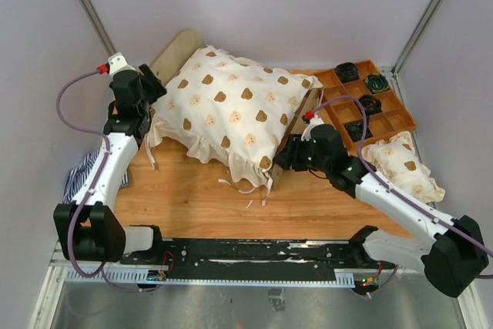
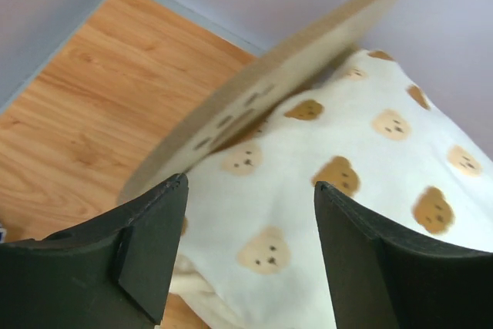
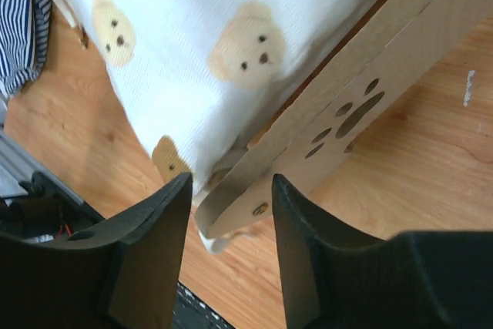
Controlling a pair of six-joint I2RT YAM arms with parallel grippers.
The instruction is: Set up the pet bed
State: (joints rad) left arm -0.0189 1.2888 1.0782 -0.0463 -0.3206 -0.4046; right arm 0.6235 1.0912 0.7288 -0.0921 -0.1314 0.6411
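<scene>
The pet bed (image 1: 176, 50) sits upper centre of the overhead view on the wood-grain table (image 1: 192, 198). Its pale plywood frame is mostly buried under a soft cream cushion (image 1: 231, 109) printed with brown bear faces. Like the left, the right wrist view shows a paw-print cutout (image 3: 350, 117). There the right gripper (image 3: 231, 182) stands apart, with that panel's rounded corner in the gap. The left gripper (image 2: 250, 184) gapes before the curved headboard (image 2: 269, 82).
</scene>
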